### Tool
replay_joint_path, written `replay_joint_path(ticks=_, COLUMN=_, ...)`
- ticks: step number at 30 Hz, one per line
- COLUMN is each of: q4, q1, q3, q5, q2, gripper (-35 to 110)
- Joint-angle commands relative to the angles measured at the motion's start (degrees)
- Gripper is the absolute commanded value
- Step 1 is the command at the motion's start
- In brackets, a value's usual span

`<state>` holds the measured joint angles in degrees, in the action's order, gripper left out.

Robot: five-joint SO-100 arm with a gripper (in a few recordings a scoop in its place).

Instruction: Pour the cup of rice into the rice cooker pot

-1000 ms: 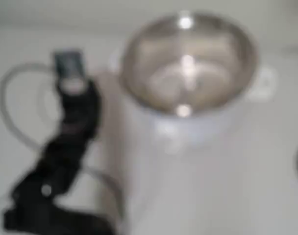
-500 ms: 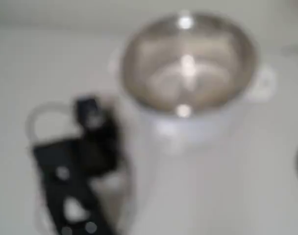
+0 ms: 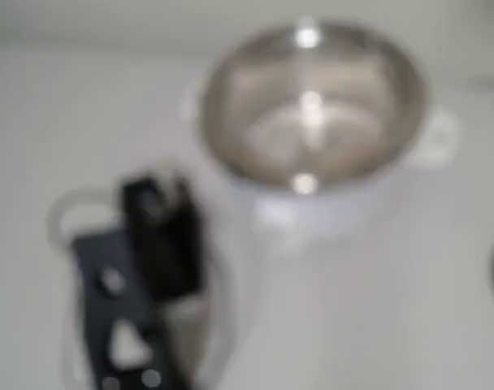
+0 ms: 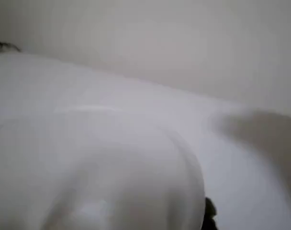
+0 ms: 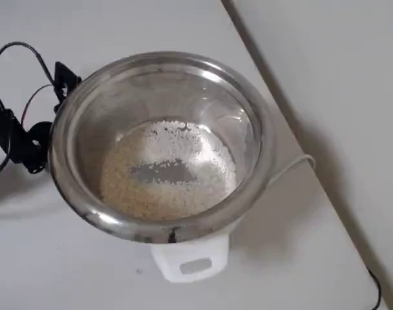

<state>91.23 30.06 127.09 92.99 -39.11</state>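
Rice [image 5: 167, 169] lay across the floor of the rice cooker pot [image 5: 74, 123] — the arm [image 3: 145, 268] was still close beside the pot's left side — while gripper state and cup position could not be determined.

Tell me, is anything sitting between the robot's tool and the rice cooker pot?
No. In the blurry fixed view, only bare white table separates the tool from the rice cooker pot.

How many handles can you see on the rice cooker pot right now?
2: one white handle on the rice cooker pot at right in the fixed view, another at the bottom overhead. More may be hidden.
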Motion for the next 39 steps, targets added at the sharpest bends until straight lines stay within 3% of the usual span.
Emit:
replay_joint_path(ticks=1, q4=0.35, q1=-2.72, q3=3.69, q5=1.41, q2=-2.81, gripper=50)
replay_joint_path(ticks=16, q4=12.66, q1=-3.96, q3=29.53, q5=-3.16, q2=-14.94, gripper=49)
replay_joint_path(ticks=25, q4=8.96, q1=-5.98, q3=45.97, q5=-8.44, q2=-39.02, gripper=49)
replay_joint_path(ticks=28, q4=0.35, q1=-5.98, q3=49.48, q5=-10.55, q2=-53.53, gripper=49)
replay_joint_path(ticks=31, q4=-16.96, q1=-6.33, q3=50.71, q5=-12.66, q2=-74.09, gripper=48)
replay_joint_path(ticks=33, q4=-38.14, q1=-6.86, q3=50.54, q5=-14.5, q2=-94.57, gripper=48)
replay_joint_path(ticks=36, q4=-81.56, q1=-6.33, q3=49.39, q5=-18.11, q2=-131.84, gripper=46)
replay_joint_path(ticks=39, q4=-100.81, q1=-7.38, q3=50.71, q5=-21.62, q2=-149.59, gripper=44)
